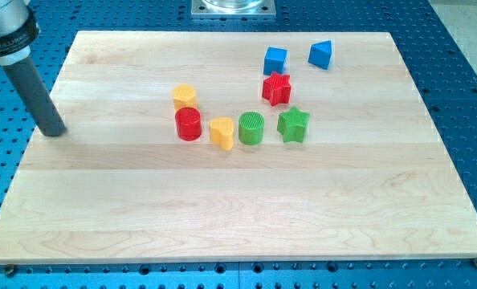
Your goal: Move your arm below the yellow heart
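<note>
One tool is present: a straight dark rod with no jaws, so there is nothing to stand apart or together and nothing clamped. My tip (54, 132) rests at the left edge of the worktop (222, 217), touching no block and holding nothing.

The nearest blocks lie well to the view's right of the tip. The red cylinder (188, 124) stands just below the yellow hexagonal block (185, 97), the two very close or touching. The yellow heart (221, 132), the object of the task, sits just right of the red cylinder, with the green cylinder (251, 128) close on its other side and the green star (292, 125) beyond that. Further toward the view's top are the red star (276, 88), the blue cube (275, 60) and the blue triangular block (321, 54).

Progress, as judged from this arrangement: little or none of the task appears done. The tip is well apart from the heart and roughly level with it, not below it. What remains is a travel toward the view's right and bottom, ending on the bare wood beneath the heart. That path looks free of blocks, so no block need be disturbed.
</note>
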{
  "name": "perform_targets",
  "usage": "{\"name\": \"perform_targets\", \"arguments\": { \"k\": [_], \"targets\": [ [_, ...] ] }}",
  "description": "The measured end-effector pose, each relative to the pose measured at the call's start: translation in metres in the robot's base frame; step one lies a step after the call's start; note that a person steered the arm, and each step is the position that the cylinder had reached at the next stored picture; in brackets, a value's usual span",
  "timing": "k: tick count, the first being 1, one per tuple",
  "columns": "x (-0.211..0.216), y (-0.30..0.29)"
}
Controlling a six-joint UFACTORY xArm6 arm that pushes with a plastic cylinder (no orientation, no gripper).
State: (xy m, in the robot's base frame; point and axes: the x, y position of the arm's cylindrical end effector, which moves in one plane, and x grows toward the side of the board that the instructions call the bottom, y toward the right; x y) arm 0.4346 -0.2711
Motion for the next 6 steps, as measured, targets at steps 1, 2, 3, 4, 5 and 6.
{"name": "perform_targets", "arguments": {
  "k": [1,2,3,4,5,6],
  "targets": [
    [0.005,0.0],
    [0.009,0.0],
    [0.05,0.0],
    [0.102,0.038],
    [0.11,0.137],
    [0.111,0.273]
  ]
}}
